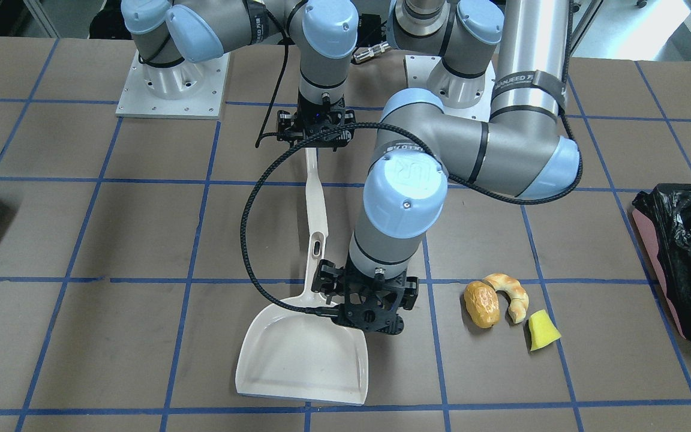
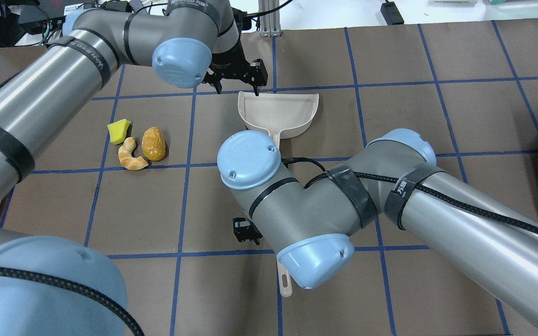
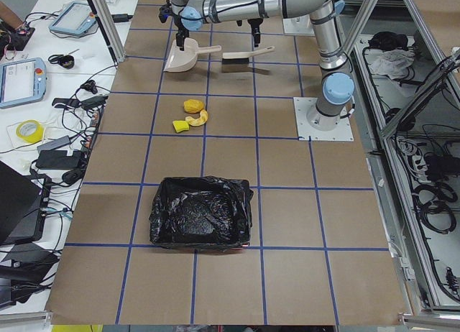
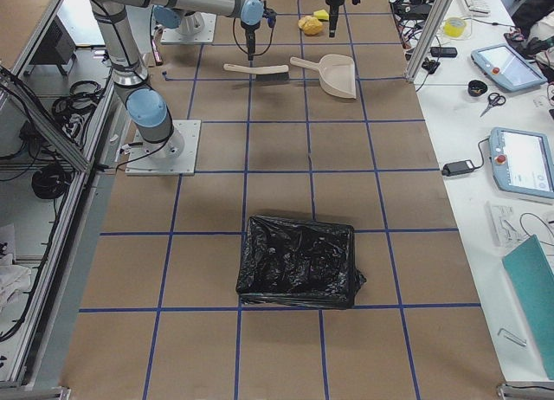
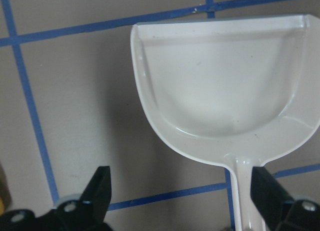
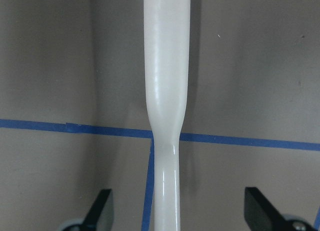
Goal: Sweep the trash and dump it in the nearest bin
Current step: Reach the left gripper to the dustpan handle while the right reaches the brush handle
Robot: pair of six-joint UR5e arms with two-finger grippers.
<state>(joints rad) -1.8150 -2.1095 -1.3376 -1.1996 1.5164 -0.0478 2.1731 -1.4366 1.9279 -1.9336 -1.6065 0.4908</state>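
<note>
Shows left gripper (image 5: pixel 180 173) spread above cream dustpan (image 5: pixel 220 91), right gripper (image 6: pixel 177 193) spread astride brush handle (image 6: pixel 166 66), clear of it; roll (image 1: pixel 481 304), croissant (image 1: pixel 510 294), yellow wedge (image 1: pixel 542 330) clustered on desk (image 1: pixel 111 240).

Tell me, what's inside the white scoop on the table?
Nothing yet. The dustpan is empty inside: bare white plastic with a few tiny specks. From the front, the left gripper covers one back corner, but its wrist camera shows that part bare too.
</note>
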